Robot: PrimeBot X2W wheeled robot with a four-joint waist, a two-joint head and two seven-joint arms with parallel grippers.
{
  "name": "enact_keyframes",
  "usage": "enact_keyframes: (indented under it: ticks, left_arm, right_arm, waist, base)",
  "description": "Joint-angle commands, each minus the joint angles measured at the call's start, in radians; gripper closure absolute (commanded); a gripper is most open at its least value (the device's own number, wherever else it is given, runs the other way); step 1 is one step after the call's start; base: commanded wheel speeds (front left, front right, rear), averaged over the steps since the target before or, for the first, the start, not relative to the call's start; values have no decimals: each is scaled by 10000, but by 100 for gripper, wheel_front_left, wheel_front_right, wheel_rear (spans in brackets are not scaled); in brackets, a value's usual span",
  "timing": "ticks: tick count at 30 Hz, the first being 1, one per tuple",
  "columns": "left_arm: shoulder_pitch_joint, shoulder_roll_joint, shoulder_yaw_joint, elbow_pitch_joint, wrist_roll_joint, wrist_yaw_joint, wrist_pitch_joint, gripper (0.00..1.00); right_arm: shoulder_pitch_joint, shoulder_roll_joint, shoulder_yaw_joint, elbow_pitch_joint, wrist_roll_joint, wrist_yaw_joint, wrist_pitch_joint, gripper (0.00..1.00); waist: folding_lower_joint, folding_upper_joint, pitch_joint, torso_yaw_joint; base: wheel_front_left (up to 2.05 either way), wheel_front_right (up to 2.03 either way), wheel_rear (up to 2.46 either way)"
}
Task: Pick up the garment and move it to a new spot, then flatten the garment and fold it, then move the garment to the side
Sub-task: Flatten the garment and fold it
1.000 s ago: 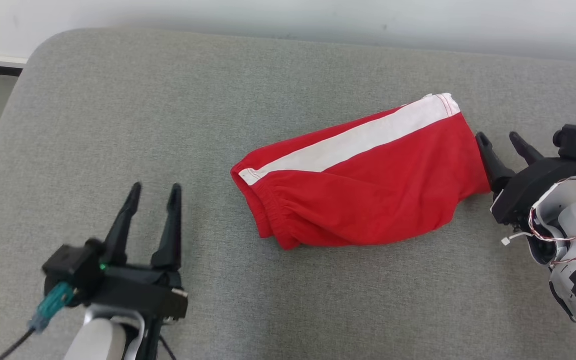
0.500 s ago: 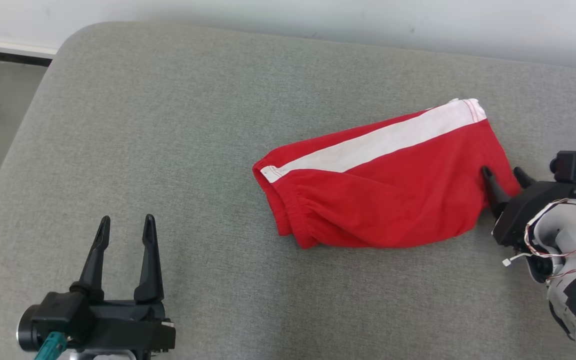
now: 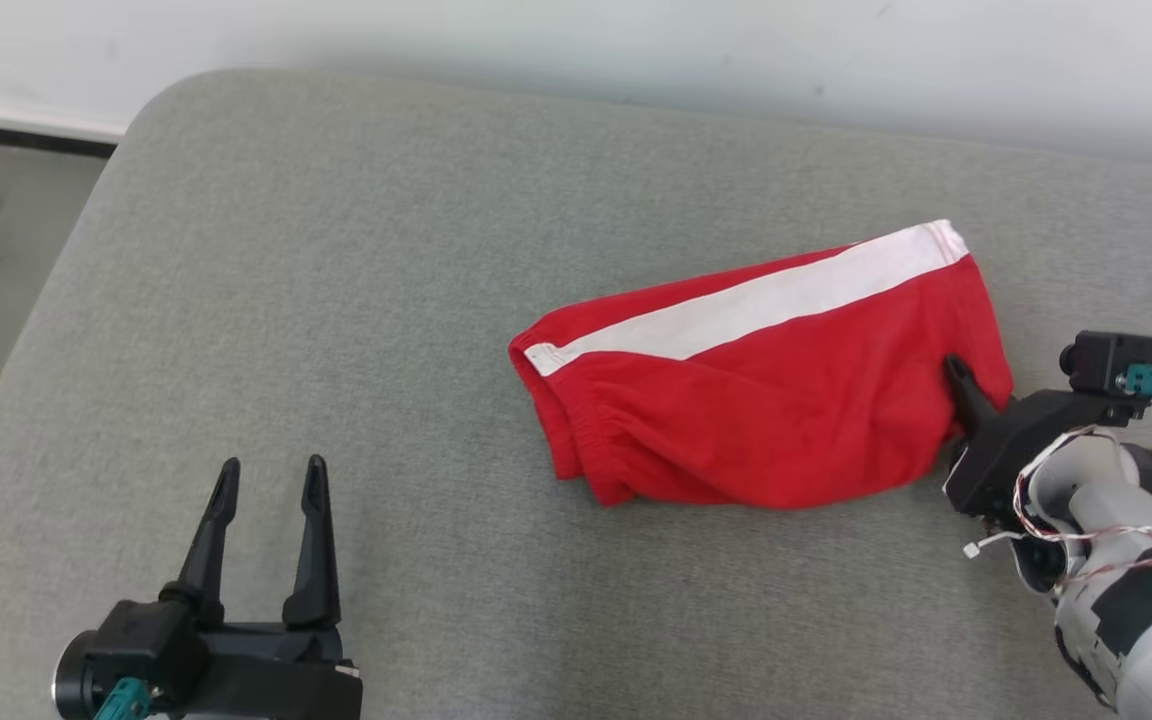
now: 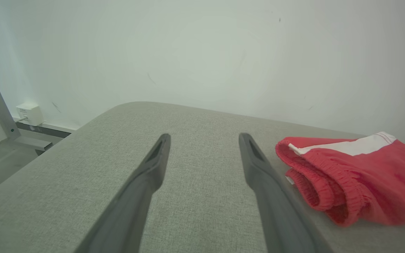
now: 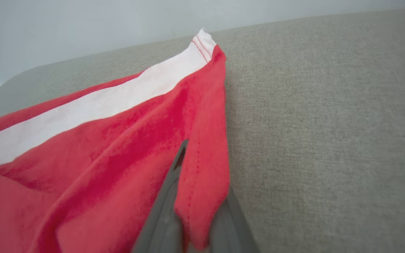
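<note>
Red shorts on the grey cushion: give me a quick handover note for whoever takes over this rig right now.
Right claw: shut on the hem end of the red shorts, with fabric pinched between its fingers.
Left claw: open, holding nothing, over the grey cushion, well apart from the shorts.
Shorts: lying doubled over on the cushion, white stripe up, elastic waistband end toward the Left claw, not lifted.
Done: grip taken on the hem.
Left: lift and move the shorts to a new spot, flatten, fold, then set them aside.
</note>
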Motion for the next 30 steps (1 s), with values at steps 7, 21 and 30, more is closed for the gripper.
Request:
enact_keyframes:
  ticks: [7, 21, 30]
  left_arm:
    - [420, -5, 91, 85, 120, -23, -27, 0]
    - [838, 18, 352, -108, 207, -28, -27, 0]
    - [969, 11, 348, -178, 335, -29, -27, 0]
  right_arm:
    - [1212, -579, 32, -1202, 776, -27, -536, 100]
    - [3482, -1970, -547, -2738, 1633, -27, -974, 100]
    - [3041, -1614, -487, -3347, 814, -27, -1121, 100]
  waist:
    - [1, 1, -597, -825]
    - [1, 1, -997, -1661]
    - [1, 1, -1088, -1791]
  base:
    - [0, 0, 0]
    - [0, 0, 0]
    - [0, 0, 0]
